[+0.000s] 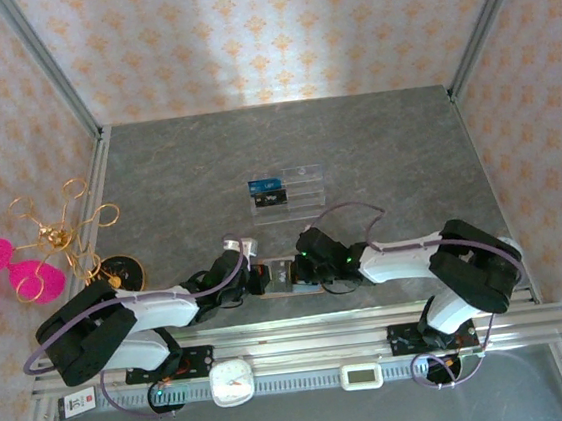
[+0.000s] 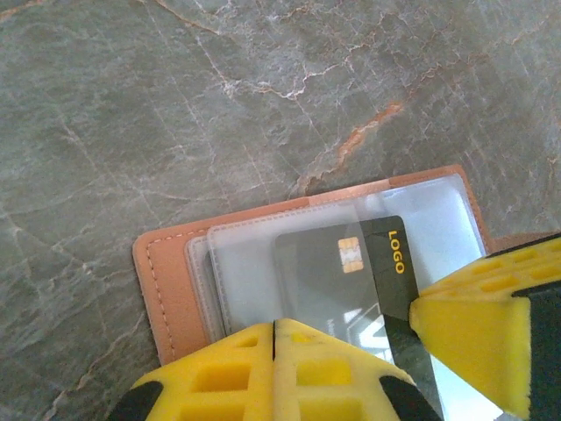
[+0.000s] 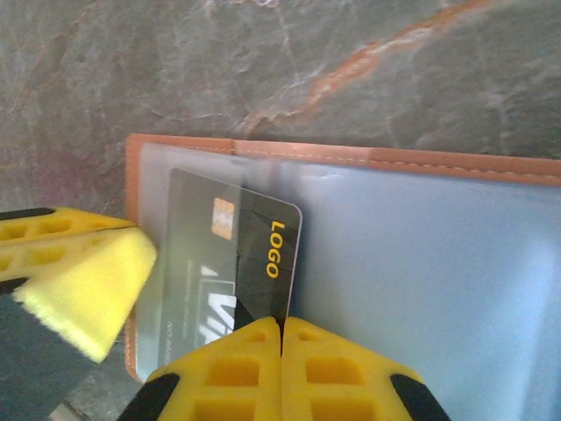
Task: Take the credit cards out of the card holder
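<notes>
The tan-brown card holder (image 1: 284,277) lies open flat near the table's front edge, between my two grippers. A dark credit card (image 3: 263,241) with a gold chip and "LOGO" on it sticks partway out of the holder's frosted clear pocket (image 2: 254,263). My right gripper (image 3: 282,323) is shut on that card's exposed edge. My left gripper (image 2: 274,324) is shut, with its tips resting on the clear pocket at the holder's (image 2: 166,281) other end. Two more cards, one blue and one black, stand in a clear rack farther back.
The clear acrylic stepped rack (image 1: 294,187) stands mid-table behind the holder. A gold wire stand with pink pieces (image 1: 48,240) sits off the table's left edge. A white timer (image 1: 231,382) and a small display (image 1: 361,375) sit on the front rail.
</notes>
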Action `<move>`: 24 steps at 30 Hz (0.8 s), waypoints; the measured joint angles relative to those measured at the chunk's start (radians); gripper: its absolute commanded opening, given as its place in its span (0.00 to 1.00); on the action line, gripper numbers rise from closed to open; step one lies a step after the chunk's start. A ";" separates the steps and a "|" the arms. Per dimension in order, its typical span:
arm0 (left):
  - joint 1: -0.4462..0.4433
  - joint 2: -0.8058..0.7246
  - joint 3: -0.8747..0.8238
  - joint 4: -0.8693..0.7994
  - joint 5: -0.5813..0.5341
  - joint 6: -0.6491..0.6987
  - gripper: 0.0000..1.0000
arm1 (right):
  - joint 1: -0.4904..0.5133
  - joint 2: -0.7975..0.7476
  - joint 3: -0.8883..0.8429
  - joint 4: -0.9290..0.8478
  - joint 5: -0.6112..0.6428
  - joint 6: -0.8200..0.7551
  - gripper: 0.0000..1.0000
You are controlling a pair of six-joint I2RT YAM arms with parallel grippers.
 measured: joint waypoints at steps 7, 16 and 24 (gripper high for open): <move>-0.016 -0.081 0.015 -0.092 0.006 0.003 0.00 | 0.000 0.000 0.000 -0.006 0.005 -0.001 0.00; -0.046 0.037 0.066 -0.067 0.010 0.019 0.00 | 0.000 0.000 -0.003 -0.005 0.005 -0.001 0.02; -0.046 0.055 0.069 -0.050 0.011 0.029 0.00 | -0.004 -0.001 -0.028 0.054 -0.016 0.010 0.22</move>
